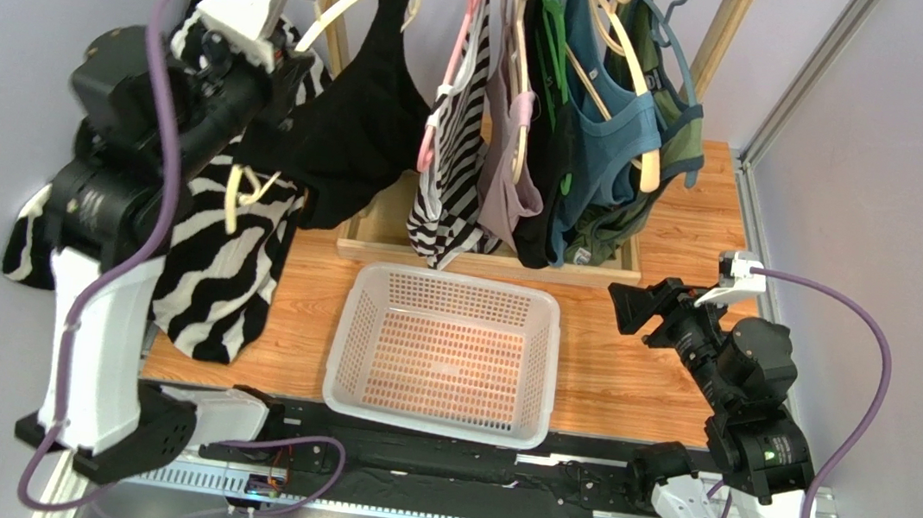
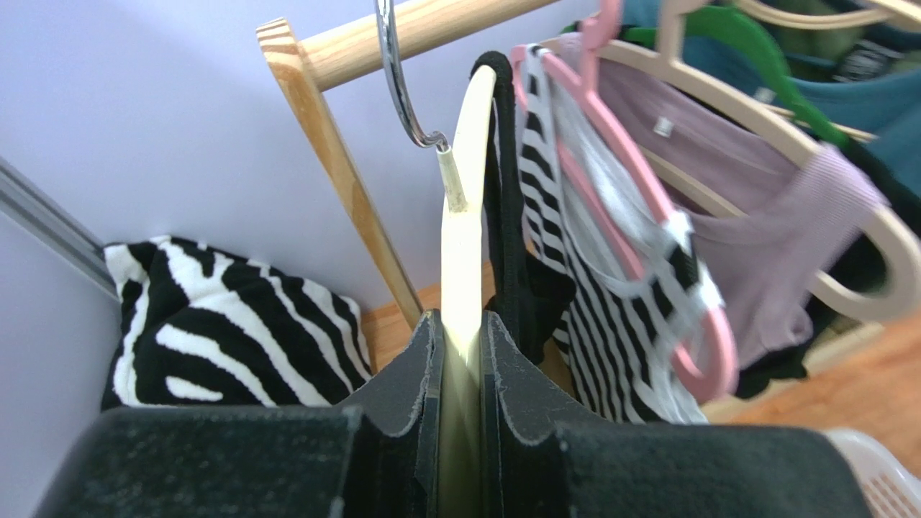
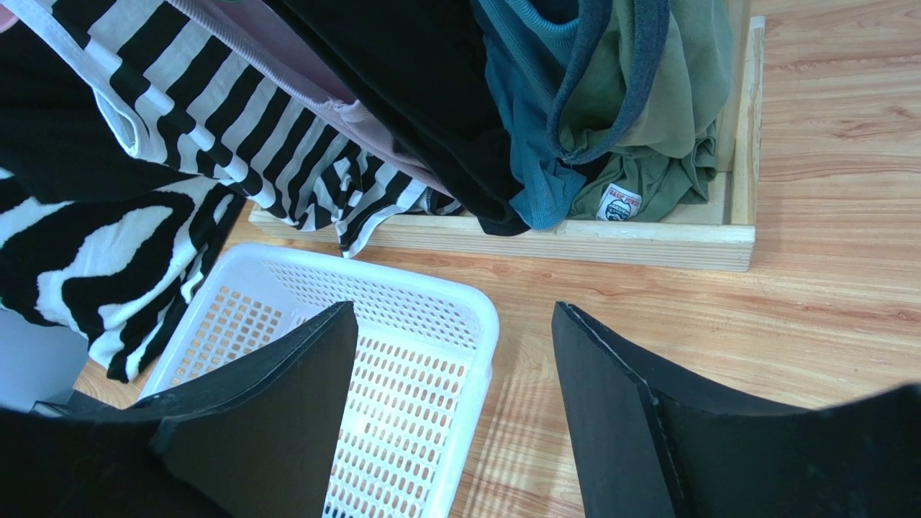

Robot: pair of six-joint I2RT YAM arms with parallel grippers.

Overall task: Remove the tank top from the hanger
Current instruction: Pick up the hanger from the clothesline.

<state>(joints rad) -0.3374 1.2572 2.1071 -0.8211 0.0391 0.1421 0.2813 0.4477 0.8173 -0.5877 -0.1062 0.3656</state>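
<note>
Left gripper pinches the cream hanger, edge-on and rising toward the rail; black tank top drapes downward. Right gripper spread above wooden table, grey walls.

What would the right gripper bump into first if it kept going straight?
Probably the hanging clothes, just ahead of the open right gripper. Depth is hard to judge.
</note>
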